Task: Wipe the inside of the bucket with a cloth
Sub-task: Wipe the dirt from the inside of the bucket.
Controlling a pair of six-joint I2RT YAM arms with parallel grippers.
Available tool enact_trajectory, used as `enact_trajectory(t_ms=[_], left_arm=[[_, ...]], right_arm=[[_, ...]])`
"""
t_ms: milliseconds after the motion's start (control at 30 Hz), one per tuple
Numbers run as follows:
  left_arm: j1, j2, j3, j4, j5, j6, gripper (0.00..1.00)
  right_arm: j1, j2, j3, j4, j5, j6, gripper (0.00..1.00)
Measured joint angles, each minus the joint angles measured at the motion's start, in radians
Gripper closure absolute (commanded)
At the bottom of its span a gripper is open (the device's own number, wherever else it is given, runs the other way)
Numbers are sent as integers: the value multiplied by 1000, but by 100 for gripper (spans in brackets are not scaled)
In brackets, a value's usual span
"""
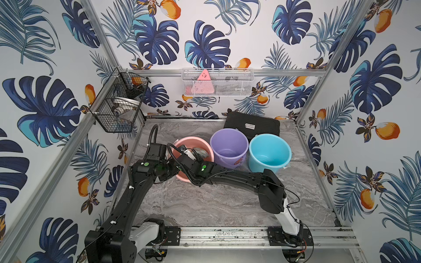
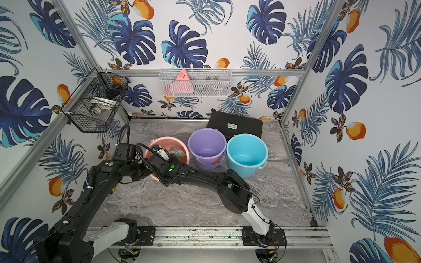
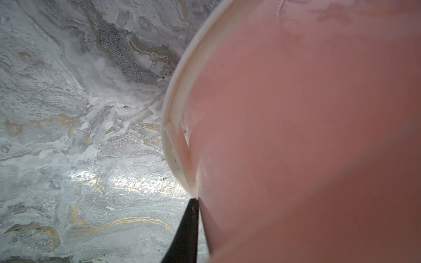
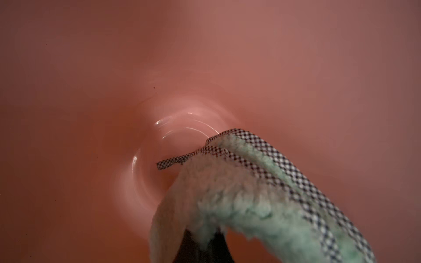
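Marble table (image 1: 205,205) holds the pink bucket (image 1: 193,142), rim pinched by the left gripper (image 3: 193,205). Inside it, the right gripper (image 4: 200,241) pinches the cloth (image 4: 239,193); the bottom lies straight ahead.

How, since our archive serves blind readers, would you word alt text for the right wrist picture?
A fluffy pale green cloth with checked edging, pinched in the robot's shut right hand, is held inside a pink bucket. The bucket's glossy round bottom shows beyond the cloth, lit by a few glints.
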Motion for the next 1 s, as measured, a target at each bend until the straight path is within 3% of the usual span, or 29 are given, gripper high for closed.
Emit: enact_trajectory(t_ms=[233, 567, 1000], left_arm=[[-1, 60, 47, -31, 33, 3, 100], [0, 80, 92, -83, -11, 23, 98], [0, 169, 118, -71, -64, 44, 95]], right_arm=[[-91, 40, 25, -10, -27, -10, 100], [-106, 177, 210, -149, -158, 28, 100], [-132, 238, 339, -298, -340, 119, 100]])
